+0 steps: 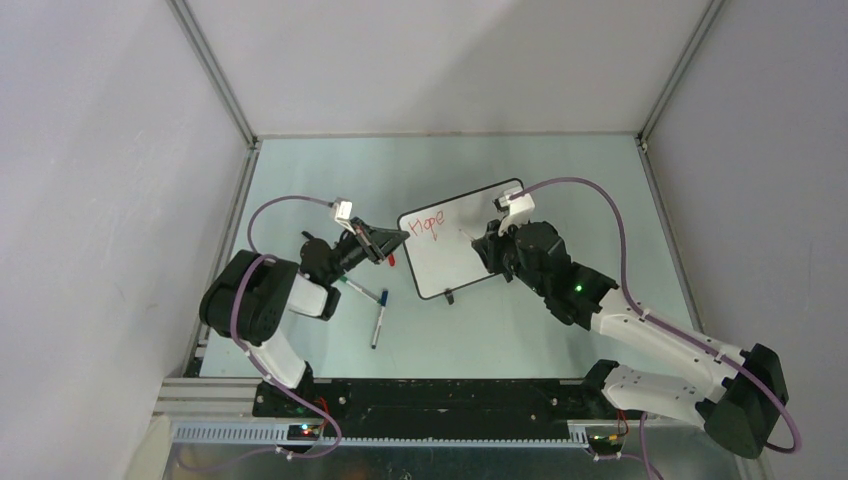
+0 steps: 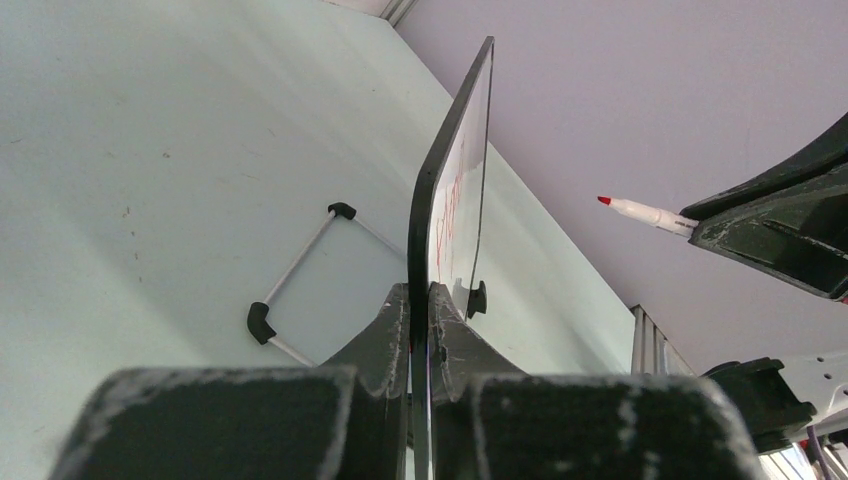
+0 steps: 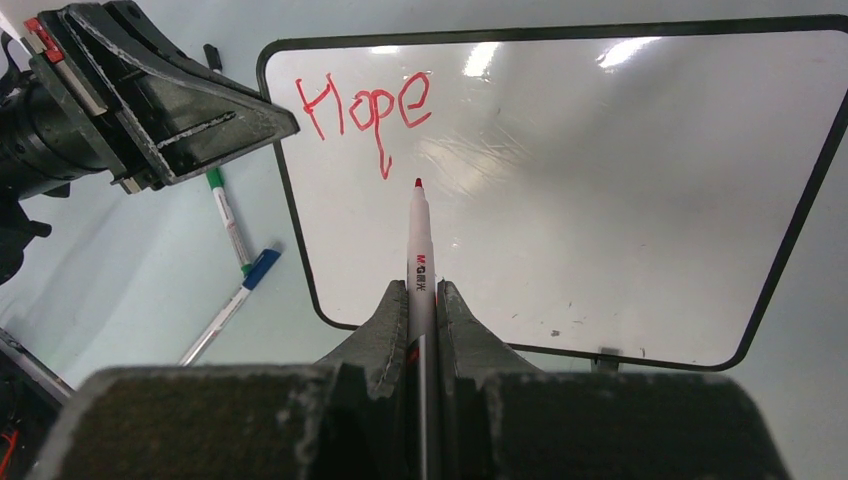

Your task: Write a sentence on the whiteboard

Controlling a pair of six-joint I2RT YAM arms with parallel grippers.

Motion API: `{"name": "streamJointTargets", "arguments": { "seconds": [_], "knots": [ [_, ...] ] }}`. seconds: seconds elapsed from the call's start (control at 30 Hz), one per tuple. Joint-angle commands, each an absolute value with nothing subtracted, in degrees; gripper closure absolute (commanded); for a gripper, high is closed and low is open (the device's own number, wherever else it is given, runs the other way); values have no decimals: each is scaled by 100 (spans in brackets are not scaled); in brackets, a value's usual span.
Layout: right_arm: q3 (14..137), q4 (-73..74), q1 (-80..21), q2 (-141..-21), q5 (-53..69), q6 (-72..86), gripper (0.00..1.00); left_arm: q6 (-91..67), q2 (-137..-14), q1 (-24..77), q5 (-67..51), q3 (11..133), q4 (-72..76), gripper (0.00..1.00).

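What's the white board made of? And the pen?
The whiteboard looks like a smooth, glossy coated sheet, since bright lights reflect off it; what lies underneath can't be told. The marker looks like smooth white plastic with printed lettering and a red tip.

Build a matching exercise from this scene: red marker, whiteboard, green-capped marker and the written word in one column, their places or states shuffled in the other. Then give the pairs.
Column one
1. red marker
2. whiteboard
3. green-capped marker
4. word "Hope"

Column two
A. lying on the table
B. edge clamped in the left gripper
C. written in red on the board
D. held in the right gripper

Pairs: 1-D, 2-B, 3-A, 4-C.
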State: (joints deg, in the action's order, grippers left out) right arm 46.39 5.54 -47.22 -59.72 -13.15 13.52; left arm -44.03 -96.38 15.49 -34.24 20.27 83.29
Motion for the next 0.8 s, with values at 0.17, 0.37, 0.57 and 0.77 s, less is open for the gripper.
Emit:
{"name": "streamJointTargets", "arguments": {
  "seconds": [0.17, 0.37, 0.57, 0.77],
  "knots": [
    [4619, 271, -4770, -5999, -1463, 1392, 100, -4101, -9741, 1565, -3415, 2224, 8163, 91],
    [4616, 214, -4781, -5996, -1479, 1360, 100, -4125, -9782, 1566, -3484, 2244, 8223, 94],
    [4619, 247, -4730, -5855, -1618, 1383, 100, -4210, -9881, 1566, -3608, 2294, 8343, 100],
    [4739, 452, -4686, -5746, -1587, 1420, 100, -4289, -9971, 1567, -3675, 2331, 8422, 100]
  ]
}}
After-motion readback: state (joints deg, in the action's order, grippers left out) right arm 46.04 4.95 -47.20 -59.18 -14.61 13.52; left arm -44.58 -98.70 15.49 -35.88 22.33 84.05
